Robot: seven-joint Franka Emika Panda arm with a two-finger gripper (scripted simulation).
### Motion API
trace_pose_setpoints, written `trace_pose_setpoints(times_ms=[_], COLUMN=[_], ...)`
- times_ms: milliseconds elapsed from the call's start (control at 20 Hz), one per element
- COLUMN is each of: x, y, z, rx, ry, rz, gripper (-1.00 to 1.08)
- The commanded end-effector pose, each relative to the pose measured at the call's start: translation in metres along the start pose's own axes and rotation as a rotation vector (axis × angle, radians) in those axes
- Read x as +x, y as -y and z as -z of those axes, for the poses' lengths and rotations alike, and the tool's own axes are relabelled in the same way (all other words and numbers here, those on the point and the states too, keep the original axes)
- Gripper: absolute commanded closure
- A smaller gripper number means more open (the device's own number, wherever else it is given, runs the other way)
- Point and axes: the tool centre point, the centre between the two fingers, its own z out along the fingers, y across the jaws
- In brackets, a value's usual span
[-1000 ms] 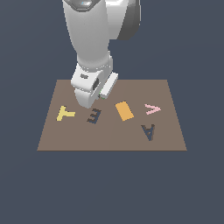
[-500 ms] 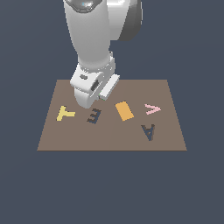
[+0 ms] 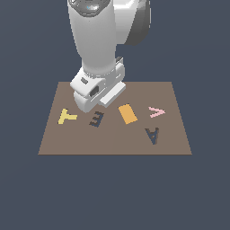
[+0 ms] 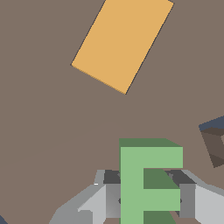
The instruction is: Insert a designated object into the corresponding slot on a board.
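In the wrist view the light-green E block (image 4: 148, 175) sits between my gripper's (image 4: 148, 197) two grey fingers (image 4: 109, 192), which press on both its sides. In the exterior view the gripper (image 3: 88, 104) is low over the brown board (image 3: 115, 143), and the arm hides the green E. The dark E-shaped slot (image 3: 95, 119) lies on the board just in front of the gripper. A dark recess corner (image 4: 214, 140) shows at the wrist view's edge; I cannot tell which slot it is.
An orange rectangle (image 3: 127, 113) lies to the exterior view's right of the E slot and also shows in the wrist view (image 4: 122, 43). A yellow T (image 3: 67, 116), a pink V (image 3: 157, 112) and a dark A-shaped recess (image 3: 152, 135) are on the board.
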Motion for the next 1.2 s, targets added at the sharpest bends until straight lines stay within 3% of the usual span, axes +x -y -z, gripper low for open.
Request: trace_pose_setpoints(times_ms=[0,1150], x=[0.005,0.035], y=[-0.003,-0.057], z=[0.001,0.005], rx=[0.0,0.0], ry=[0.0,-0.001], rz=[-0.076,-0.963], gripper=[1.08,1.08])
